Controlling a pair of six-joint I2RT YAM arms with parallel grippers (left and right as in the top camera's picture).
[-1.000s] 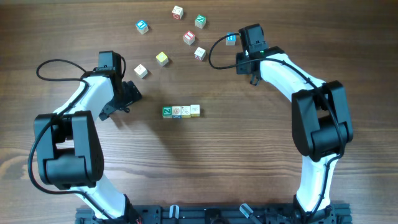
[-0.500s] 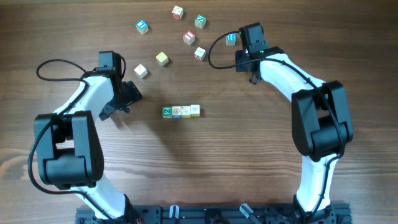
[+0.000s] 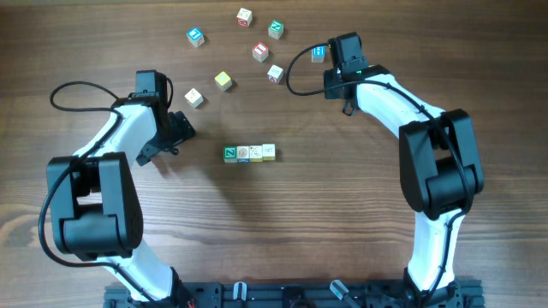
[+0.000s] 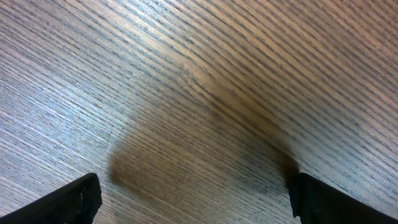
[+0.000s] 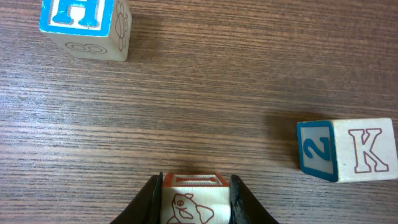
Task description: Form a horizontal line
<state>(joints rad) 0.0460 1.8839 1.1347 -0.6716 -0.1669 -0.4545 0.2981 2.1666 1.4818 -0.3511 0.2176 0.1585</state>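
The horizontal line (image 3: 249, 153) is a short row of several small cubes at mid-table, with the green-faced cube (image 3: 230, 154) at its left end and cream ones to its right. My right gripper (image 5: 194, 202) is shut on a cream cube with an orange face and a dog drawing (image 5: 194, 200), held low over the wood. In the overhead view my right gripper (image 3: 336, 53) is at the back right, far from the row. My left gripper (image 3: 177, 133) is open and empty, left of the row. The left wrist view shows only bare wood between its fingertips (image 4: 81, 198).
Loose cubes lie scattered at the back: blue (image 3: 196, 36), white (image 3: 245, 15), green (image 3: 276, 29), red (image 3: 260, 51), red-white (image 3: 275, 74), yellow (image 3: 223, 80), cream (image 3: 194, 97), and blue (image 3: 318, 53) by the right gripper. A blue H cube (image 5: 84, 25) and a blue 2/K cube (image 5: 345, 149) lie ahead of the right gripper.
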